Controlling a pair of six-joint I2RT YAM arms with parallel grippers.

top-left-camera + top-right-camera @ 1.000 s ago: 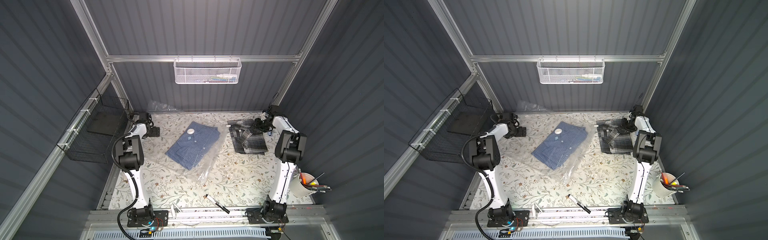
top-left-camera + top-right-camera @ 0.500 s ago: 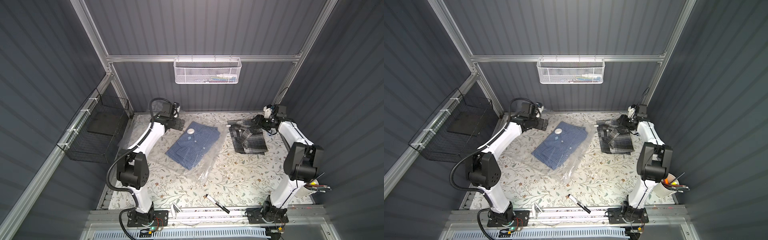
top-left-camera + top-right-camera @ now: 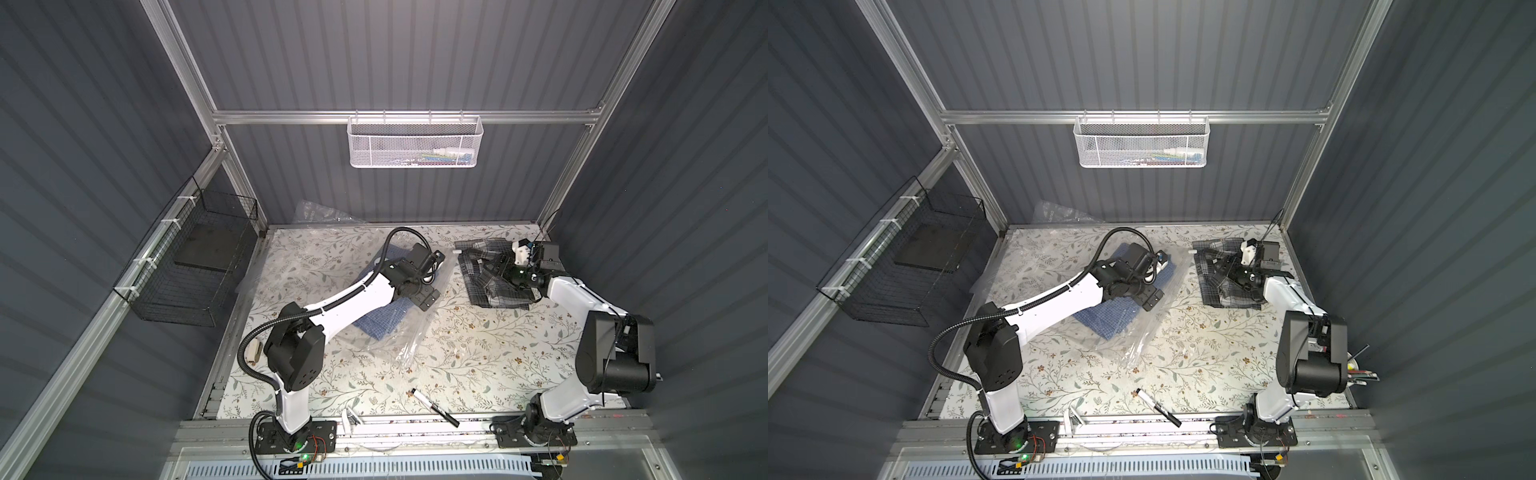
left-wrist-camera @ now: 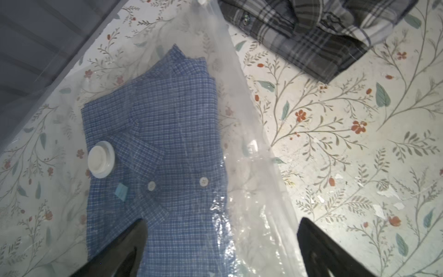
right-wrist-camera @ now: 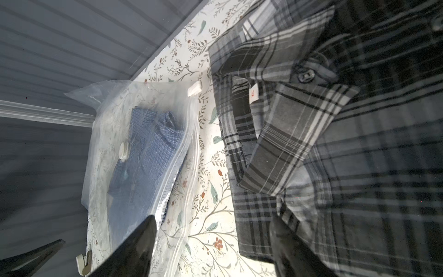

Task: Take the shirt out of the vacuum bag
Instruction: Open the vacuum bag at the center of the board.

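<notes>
The vacuum bag point(image 3: 413, 343) point(image 3: 1142, 338) lies flat mid-table, clear plastic with a round white valve cap point(image 4: 100, 159) point(image 5: 124, 150). Inside it is the folded blue checked shirt point(image 3: 382, 322) point(image 3: 1104, 320) point(image 4: 172, 134) point(image 5: 148, 163). My left gripper point(image 3: 424, 291) point(image 3: 1148, 297) point(image 4: 223, 223) hovers open over the bag, one finger above the shirt and one above bare plastic. My right gripper point(image 3: 496, 266) point(image 3: 1225, 268) point(image 5: 213, 220) is open at the near edge of a grey plaid shirt point(image 3: 478, 289) point(image 5: 335, 144), which lies outside the bag at the back right.
A corner of the vacuum bag with grey lettering point(image 3: 316, 214) leans on the back wall. A black marker point(image 3: 434, 409) lies near the front rail. A black wire basket point(image 3: 195, 270) hangs on the left wall, a white mesh basket point(image 3: 415, 141) on the back rail. A cup of tools point(image 3: 1358, 372) stands front right.
My left arm has swung from the back left corner to above the bag and shirt. My right arm's elbow has dropped outward, and its jaws have widened over the plaid shirt.
</notes>
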